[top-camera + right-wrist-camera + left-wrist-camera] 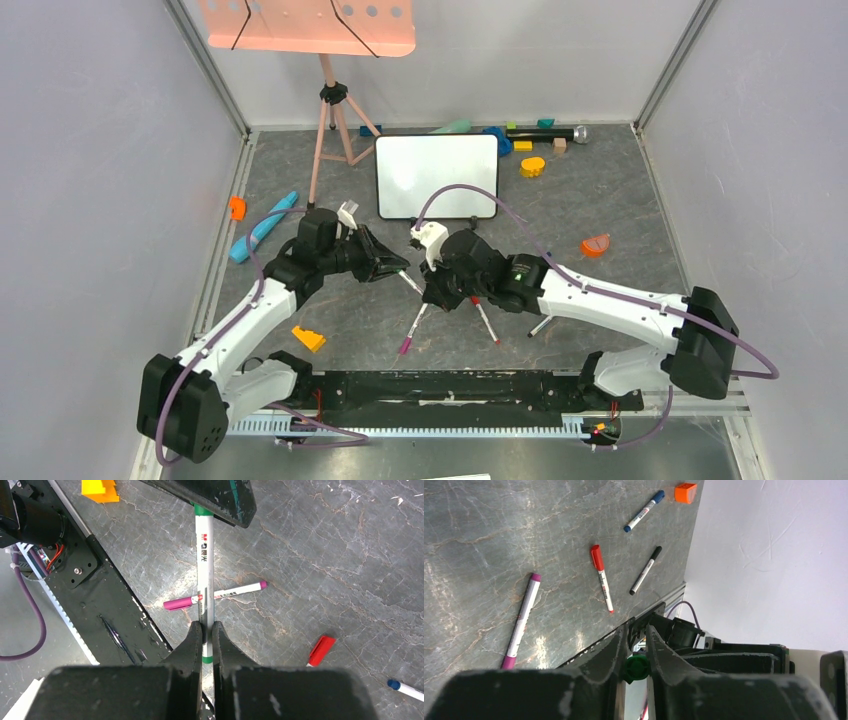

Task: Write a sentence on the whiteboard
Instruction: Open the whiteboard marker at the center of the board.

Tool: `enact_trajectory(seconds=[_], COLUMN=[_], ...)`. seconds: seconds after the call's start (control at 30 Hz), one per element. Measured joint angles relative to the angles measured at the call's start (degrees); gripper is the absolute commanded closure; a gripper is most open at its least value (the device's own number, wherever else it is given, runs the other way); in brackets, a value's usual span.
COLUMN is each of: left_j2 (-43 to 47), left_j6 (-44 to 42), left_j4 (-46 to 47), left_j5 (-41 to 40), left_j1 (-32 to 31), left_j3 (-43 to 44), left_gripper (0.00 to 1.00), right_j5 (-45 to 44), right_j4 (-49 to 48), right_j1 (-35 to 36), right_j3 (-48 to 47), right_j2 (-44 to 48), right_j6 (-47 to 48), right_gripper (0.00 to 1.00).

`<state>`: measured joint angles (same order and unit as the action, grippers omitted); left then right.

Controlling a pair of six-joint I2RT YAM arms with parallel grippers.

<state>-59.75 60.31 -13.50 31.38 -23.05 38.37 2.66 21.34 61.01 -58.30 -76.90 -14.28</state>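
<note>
Plainly the writing is not yet begun: the grey table (600,300) is carrying the whiteboard (437,176) at its far side, standing on its little feet just beyond the two arms, and its glossy face is showing blank, with no letters on it at all. Both arms are reaching in toward the middle, well short of the board, and meeting over a single green marker (205,555). The right end effector (207,627) is pinching the white barrel near one end, its fingers pressed tight against either side. The left end effector (637,635) is gripping the opposite, green end, whose round butt is peeking out between its closed fingers in the left wrist view. I am taking this for the uncapping step, with the pen held between the two and looking whole, though I cannot tell whether the cap is loosening. Freeing the tip, carrying it to the board and writing all the words are remaining. Spare pens are lying on the table below: a purple marker (240,591) directly under the held one, and a red marker (601,577), a black marker (644,572) and a blue marker (643,512) nearby.
</note>
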Motion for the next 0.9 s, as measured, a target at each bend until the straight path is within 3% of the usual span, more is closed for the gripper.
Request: enact_trajectory(seconds=[0.07, 0.1, 0.2, 0.3, 0.43, 0.57, 0.7, 0.9], left_j2=[0.0, 0.0, 0.0, 0.3, 0.9, 2.2, 2.7, 2.7], left_j6=[0.0, 0.0, 0.0, 0.9, 5.7, 15.7, 25.1, 31.2], left_j4=[0.1, 0.1, 0.1, 0.4, 2.7, 11.8, 19.9, 25.6], left_j5=[0.2, 0.2, 0.1, 0.1, 0.2, 0.1, -0.3, -1.1], left_j1=[0.1, 0.1, 0.1, 0.1, 0.1, 0.1, 0.1, 0.1], left_j3=[-0.4, -0.5, -0.5, -0.5, -0.6, -3.3, -6.5, -7.3], left_gripper=[0.98, 0.98, 0.98, 0.98, 0.98, 0.98, 0.98, 0.98], right_j5=[0.1, 0.2, 0.2, 0.8, 2.4, 3.3, 3.6, 5.0], right_j4=[0.1, 0.1, 0.3, -0.2, -6.1, -17.9, -30.8, -40.3], right_j1=[0.0, 0.0, -0.1, -0.6, -2.9, -6.9, -10.1, -11.7], right_j3=[-0.1, -0.2, -0.5, -0.5, 3.0, 12.0, 19.6, 20.3], right_j2=[-0.3, -0.4, -0.7, -0.7, 3.1, 11.8, 16.5, 14.9], right_j6=[0.1, 0.2, 0.1, -1.1, -6.8, -16.4, -26.8, -35.9], right_gripper=[0.97, 0.90, 0.51, 0.27, 0.20, 0.20, 0.28, 0.37])
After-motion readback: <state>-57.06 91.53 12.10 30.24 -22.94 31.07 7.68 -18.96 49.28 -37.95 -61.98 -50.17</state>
